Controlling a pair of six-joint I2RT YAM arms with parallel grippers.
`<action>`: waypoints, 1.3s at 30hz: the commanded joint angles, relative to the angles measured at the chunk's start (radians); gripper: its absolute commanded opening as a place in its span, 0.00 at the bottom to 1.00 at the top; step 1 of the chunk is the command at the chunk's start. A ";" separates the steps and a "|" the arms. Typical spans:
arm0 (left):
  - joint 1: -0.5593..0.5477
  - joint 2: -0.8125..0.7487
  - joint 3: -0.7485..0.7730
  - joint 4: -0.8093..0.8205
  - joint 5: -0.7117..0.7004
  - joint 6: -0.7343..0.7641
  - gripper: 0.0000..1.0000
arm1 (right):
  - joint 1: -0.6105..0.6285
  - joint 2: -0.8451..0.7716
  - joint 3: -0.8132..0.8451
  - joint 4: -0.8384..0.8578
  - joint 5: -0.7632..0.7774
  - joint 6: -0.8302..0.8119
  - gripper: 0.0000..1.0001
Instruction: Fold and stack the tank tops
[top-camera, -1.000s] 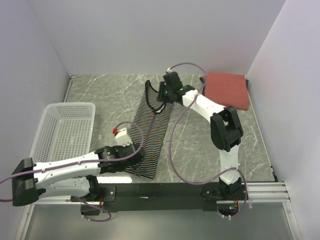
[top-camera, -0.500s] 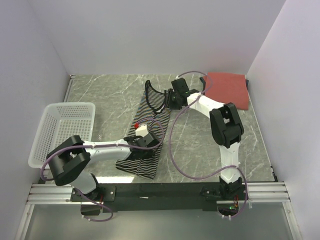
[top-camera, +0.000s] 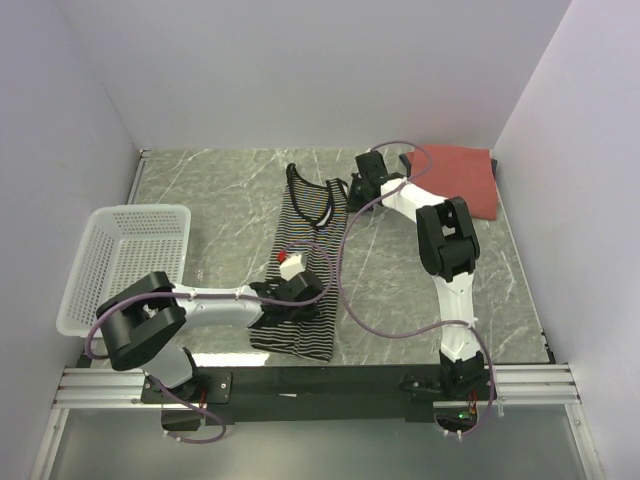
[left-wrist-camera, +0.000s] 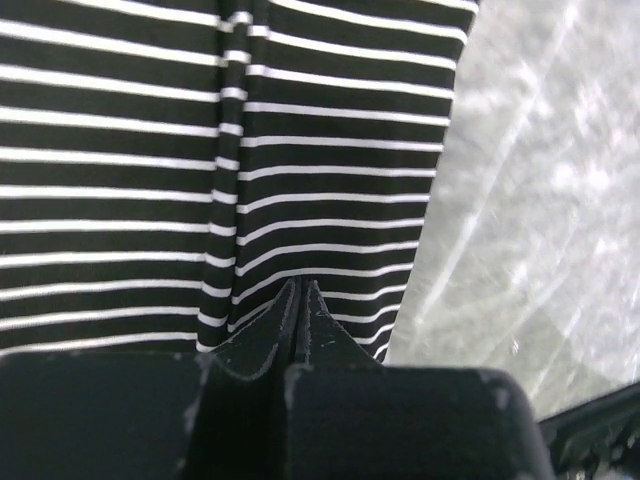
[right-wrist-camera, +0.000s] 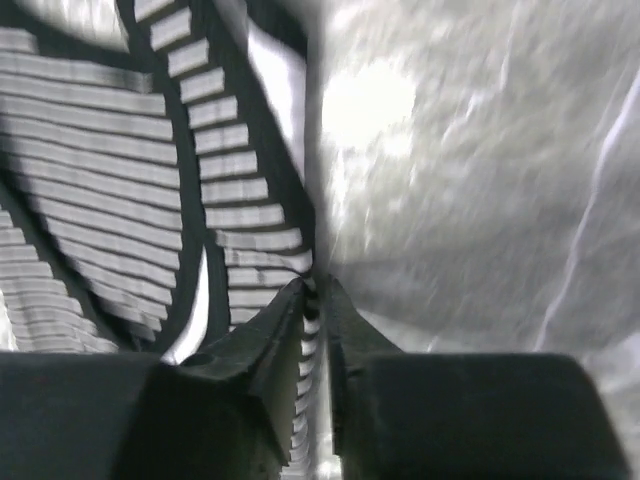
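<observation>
A black-and-white striped tank top lies lengthwise in the middle of the table, straps at the far end. My left gripper rests low on its near half. In the left wrist view it is shut, with a ridge of striped cloth running up to the tips. My right gripper is at the top's far right strap. In the right wrist view its jaws are shut on the striped edge. A rust-red tank top lies folded at the back right.
A white mesh basket stands at the left, beside the left arm. Pale walls close the table at the back and both sides. A black rail with both arm bases runs along the near edge.
The left gripper closed and moved right onto the striped top's near half, whose hem shifted right. The right gripper slid right from the neckline to the far right strap and closed on it.
</observation>
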 joint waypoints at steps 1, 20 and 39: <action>-0.068 0.068 0.025 -0.084 0.080 -0.007 0.01 | -0.022 0.046 0.083 -0.016 -0.017 -0.010 0.17; -0.136 0.087 0.074 -0.074 0.115 -0.059 0.01 | -0.084 0.062 0.259 -0.019 -0.021 -0.094 0.49; -0.113 0.039 0.042 -0.074 0.159 -0.033 0.01 | 0.005 0.237 0.486 -0.155 0.058 -0.229 0.50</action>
